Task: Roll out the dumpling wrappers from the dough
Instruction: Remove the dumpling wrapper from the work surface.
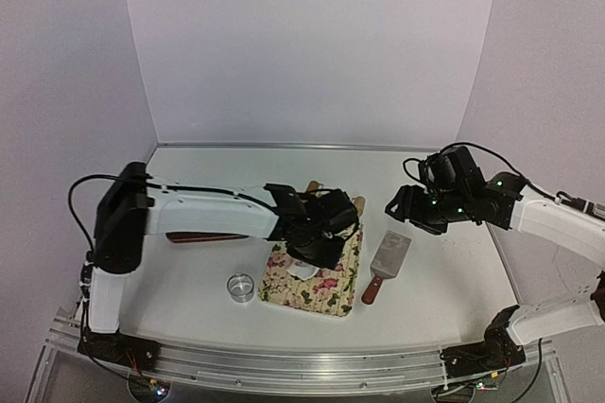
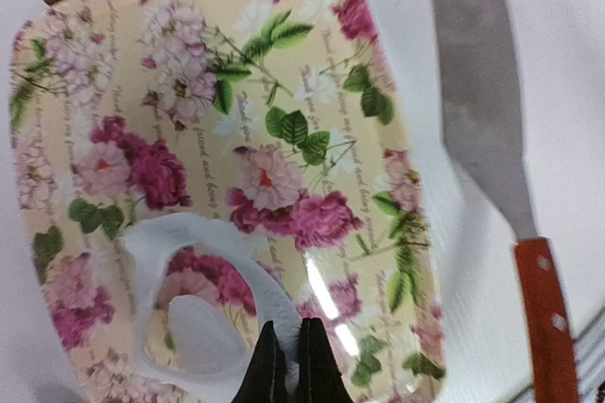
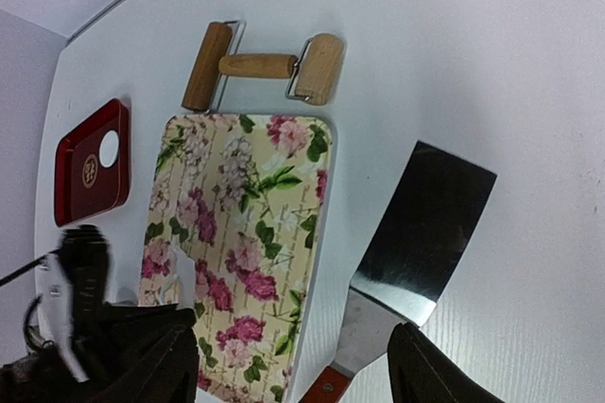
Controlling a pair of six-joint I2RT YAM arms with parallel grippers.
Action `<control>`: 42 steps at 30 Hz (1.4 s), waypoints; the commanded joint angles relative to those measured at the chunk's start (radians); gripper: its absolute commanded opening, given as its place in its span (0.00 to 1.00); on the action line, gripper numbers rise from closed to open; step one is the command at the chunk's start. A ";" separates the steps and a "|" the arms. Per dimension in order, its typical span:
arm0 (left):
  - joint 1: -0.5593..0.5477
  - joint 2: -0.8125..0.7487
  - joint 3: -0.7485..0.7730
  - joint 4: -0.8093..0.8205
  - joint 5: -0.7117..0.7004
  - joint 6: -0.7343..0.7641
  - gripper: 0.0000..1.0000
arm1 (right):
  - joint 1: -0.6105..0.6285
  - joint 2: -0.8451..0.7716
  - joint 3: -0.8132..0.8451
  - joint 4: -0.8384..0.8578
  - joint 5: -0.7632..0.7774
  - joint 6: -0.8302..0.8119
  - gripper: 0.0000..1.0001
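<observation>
found a red tray (image 3: 99,200) at the far left of the tabletop (image 1: 454,271), partly under the left arm, with one of the dumpling wrappers (image 3: 109,147) lying flat in it as a small white disc. noted a shiny metal ring cutter (image 1: 241,287) standing alone to the right of that, toward the front edge and near a floral board (image 3: 246,214). saw the dough (image 2: 161,233) on the left half of that board: a flattened, irregular white sheet with a round hole cut through it and the rose print visible inside the hole. caught the left fingers (image 2: 269,365) pressed together with no gap, tips down at the sheet's rim beside the hole (pinching a bit of dough or only touching it: could not tell). spotted a wooden rolling pin (image 3: 260,65) lying on the tabletop just beyond the board's far edge. found a metal spatula (image 1: 389,254) with a reddish-brown handle lying flat just right of the board and apart from it, blade pointing away, handle toward the arm bases. saw the right fingers (image 3: 430,365) raised above the tabletop near the spatula's blade, spread wide and holding nothing.
</observation>
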 commanded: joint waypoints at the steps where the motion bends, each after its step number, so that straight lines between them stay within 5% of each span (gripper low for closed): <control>1: 0.004 -0.347 -0.206 0.302 0.049 -0.027 0.00 | -0.007 0.020 0.032 0.001 -0.144 0.016 0.61; 5: 0.022 -0.515 -0.373 0.417 0.116 -0.054 0.00 | -0.030 0.026 0.014 0.028 -0.263 0.089 0.65; 12: 0.124 -0.642 -0.541 0.613 0.430 -0.116 0.00 | -0.043 0.124 0.043 0.196 -0.596 0.198 0.73; 18: 0.194 -0.669 -0.596 0.719 0.610 -0.138 0.00 | -0.033 0.233 0.104 0.216 -0.861 0.257 0.73; 23: 0.202 -0.610 -0.570 0.735 0.721 -0.129 0.00 | 0.010 0.290 0.135 0.222 -0.899 0.303 0.73; 32: 0.203 -0.536 -0.524 0.776 0.755 -0.117 0.00 | 0.059 0.365 0.187 0.267 -0.914 0.384 0.73; 42: 0.227 -0.564 -0.531 0.770 0.608 -0.080 0.00 | 0.089 0.387 0.148 0.264 -0.915 0.393 0.69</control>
